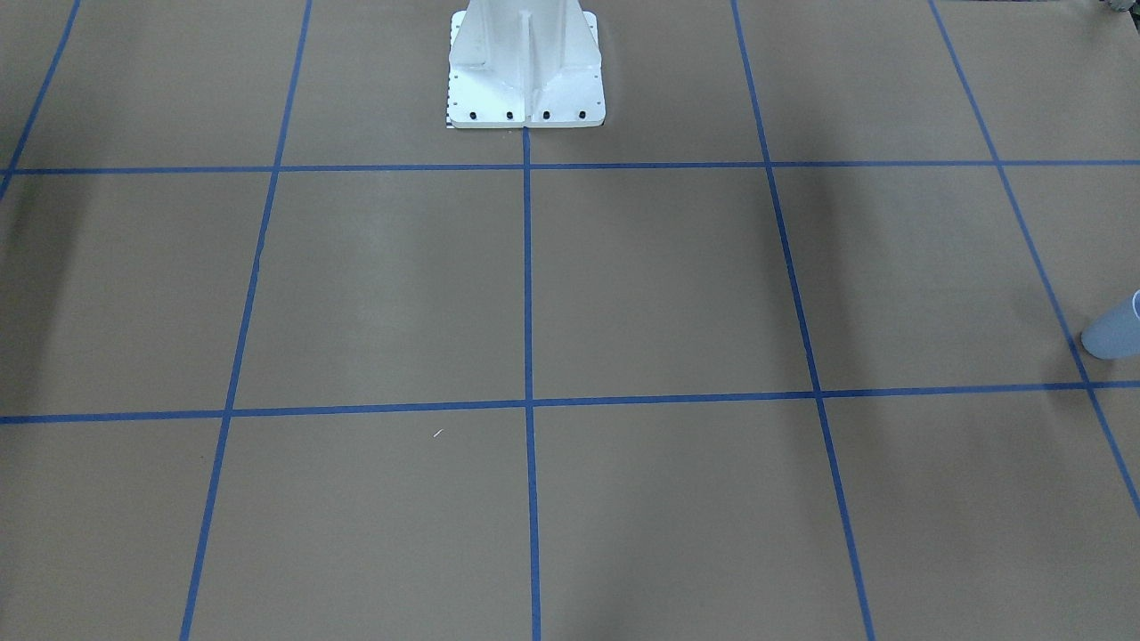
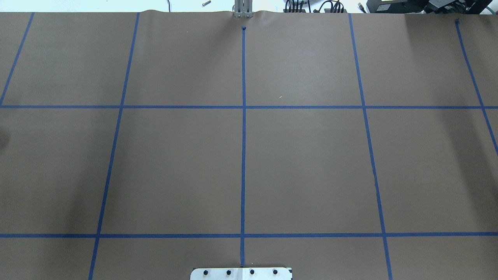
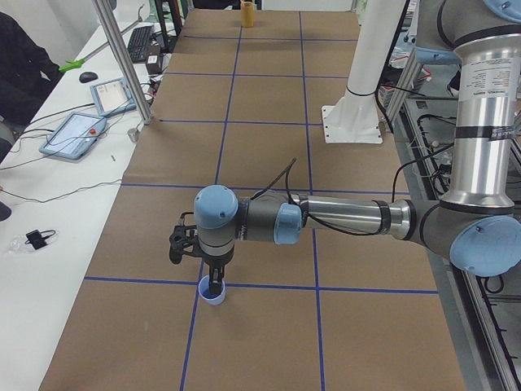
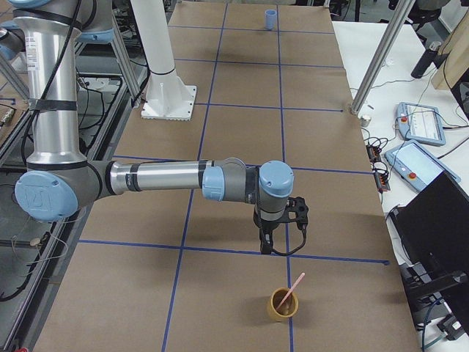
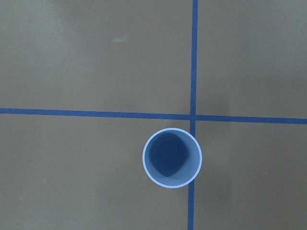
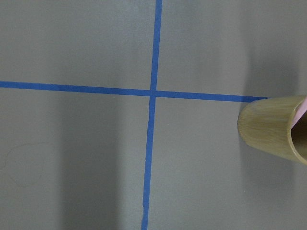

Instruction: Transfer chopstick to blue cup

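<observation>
A: Papered in brown and ruled into squares with blue tape point(image 2: 244, 155) — looks from overhead like plain table point(image 2: 175, 167), plus a white speck point(image 2: 280, 97) and the foot of the white pedestal point(image 2: 241, 273).

B: Takes the left-end view to find the left gripper point(image 3: 213, 283): points straight down, with the blue cup point(image 3: 213, 295) upright directly beneath it, on a tape crossing.

A: Spread or pressed together?

B: Cannot tell from that side, but well clear of the rim. Looks straight down into the same cup through the left wrist camera: dark blue inside, round rim just below mid-frame, set against the crossing.

A: And from the front?

B: Clips only the cup's pale side at the right edge.

A: And the chopstick point(image 4: 294, 288)?

B: Shows properly only from the right end: leans, pale pink, in a tan wooden cup point(image 4: 282, 306), a little past the right gripper point(image 4: 270, 246) on the camera's side, apart from it. Finds that gripper pointing down too, high over a tape line.

A: Pinching anything?

B: Nothing — seen in that one side view only. Gets, through the right wrist camera, the wooden cup cut off at the right edge, with a thin pink sliver at its rim.
</observation>
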